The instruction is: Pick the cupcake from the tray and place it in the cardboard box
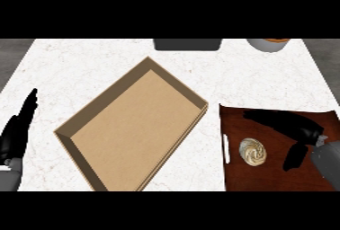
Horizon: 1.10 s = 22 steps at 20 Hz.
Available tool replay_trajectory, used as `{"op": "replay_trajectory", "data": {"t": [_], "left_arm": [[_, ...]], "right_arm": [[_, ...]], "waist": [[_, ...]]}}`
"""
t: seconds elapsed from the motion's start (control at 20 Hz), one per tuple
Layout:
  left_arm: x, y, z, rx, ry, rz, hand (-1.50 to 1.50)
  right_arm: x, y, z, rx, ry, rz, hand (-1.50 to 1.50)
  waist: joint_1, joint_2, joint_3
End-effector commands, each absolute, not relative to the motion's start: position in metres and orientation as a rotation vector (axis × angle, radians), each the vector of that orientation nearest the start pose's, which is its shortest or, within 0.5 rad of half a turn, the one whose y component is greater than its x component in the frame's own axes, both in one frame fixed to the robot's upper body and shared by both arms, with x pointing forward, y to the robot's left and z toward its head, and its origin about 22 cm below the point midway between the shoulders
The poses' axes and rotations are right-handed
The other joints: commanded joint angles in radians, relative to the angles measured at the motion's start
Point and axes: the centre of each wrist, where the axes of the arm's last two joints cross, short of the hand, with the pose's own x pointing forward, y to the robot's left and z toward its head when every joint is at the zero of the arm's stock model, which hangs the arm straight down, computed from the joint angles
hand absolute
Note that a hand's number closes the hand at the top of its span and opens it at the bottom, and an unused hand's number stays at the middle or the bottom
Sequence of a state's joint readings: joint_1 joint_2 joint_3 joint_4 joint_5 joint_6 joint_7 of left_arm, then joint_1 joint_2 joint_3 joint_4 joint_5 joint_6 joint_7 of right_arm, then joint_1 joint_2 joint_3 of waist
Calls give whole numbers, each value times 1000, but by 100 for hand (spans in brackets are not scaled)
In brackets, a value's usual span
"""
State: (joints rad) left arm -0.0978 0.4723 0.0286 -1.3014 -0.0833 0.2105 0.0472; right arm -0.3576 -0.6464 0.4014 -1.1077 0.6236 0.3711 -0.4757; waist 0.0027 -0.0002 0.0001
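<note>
A cupcake [253,151] with swirled cream-coloured frosting stands on a dark brown tray [266,177] at the lower right. My right hand [292,126] hovers over the tray, fingers stretched out to the left just above and right of the cupcake, thumb hanging down beside it; it is open and holds nothing. A wide, shallow cardboard box [133,130] lies turned like a diamond in the middle of the counter, with nothing inside. My left hand [16,134] rests open at the left edge, fingers up.
A dark grey object [187,44] sits at the counter's far edge, and a pale bowl with something orange [269,44] stands at the far right. The white marble counter [259,76] stretches between the box and the far edge.
</note>
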Motion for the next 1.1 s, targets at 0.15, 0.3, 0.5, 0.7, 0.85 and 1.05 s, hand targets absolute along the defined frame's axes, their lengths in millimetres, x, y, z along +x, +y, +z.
{"op": "replay_trajectory", "data": {"t": [0.15,0.3,0.5,0.7,0.85,1.05], "left_arm": [[256,371,9,656,-1362,-206,0],[256,372,19,643,-1350,-203,0],[276,365,8,628,-1364,-187,0],[268,345,0,633,-1374,-217,0],[273,349,23,646,-1357,-216,0],[266,363,7,645,-1368,-218,0]], "right_arm": [[295,-313,25,-175,-1240,1635,-150],[304,-316,29,-119,-1279,1623,-150],[289,-296,17,-57,-1298,1649,-150],[300,-301,22,-68,-1327,1640,-150],[286,-283,33,-77,-1283,1660,-150],[279,-291,12,-162,-1168,1706,-150]], "waist": [[-6,-1,0],[-3,-1,0],[-8,0,0],[-2,0,0],[-5,-1,0],[-3,1,0]]}}
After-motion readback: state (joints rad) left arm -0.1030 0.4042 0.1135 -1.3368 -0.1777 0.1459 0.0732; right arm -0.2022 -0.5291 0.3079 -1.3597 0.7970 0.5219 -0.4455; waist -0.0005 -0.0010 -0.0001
